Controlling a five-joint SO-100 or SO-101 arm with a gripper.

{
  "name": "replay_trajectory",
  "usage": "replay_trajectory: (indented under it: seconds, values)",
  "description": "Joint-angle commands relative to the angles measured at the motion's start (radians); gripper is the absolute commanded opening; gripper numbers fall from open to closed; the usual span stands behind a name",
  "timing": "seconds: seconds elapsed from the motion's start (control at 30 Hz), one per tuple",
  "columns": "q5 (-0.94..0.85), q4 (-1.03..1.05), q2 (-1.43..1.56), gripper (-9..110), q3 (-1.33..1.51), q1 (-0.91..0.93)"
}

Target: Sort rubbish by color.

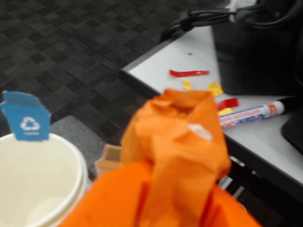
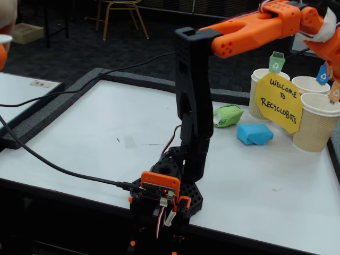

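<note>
Over the white table [image 2: 95, 138], the outstretched arm's hand [image 1: 180, 189] grips the orange lump [image 1: 177, 137] above the cups [image 2: 313, 125].

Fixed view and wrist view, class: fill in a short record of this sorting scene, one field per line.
Held item: orange lump, clamped in the gripper
On table: green lump, blue lump
Cups: three ribbed paper cups behind the yellow sign
Nearest cup in wrist view: blue-tagged cup, looks empty
</note>
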Motion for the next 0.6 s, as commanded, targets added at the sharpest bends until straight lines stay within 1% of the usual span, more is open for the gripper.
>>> replay_trajectory:
  seconds: [0.0, 0.2, 0.47, 0.57]
  values:
    - [-0.017, -0.040, 0.031, 0, -0.097, -0.048]
    - [-0.017, -0.049, 0.028, 0, -0.075, -0.069]
    - [-0.017, -0.138, 0.017, 0, -0.028, -0.066]
    - [-0.018, -0.137, 0.017, 5, -0.028, -0.063]
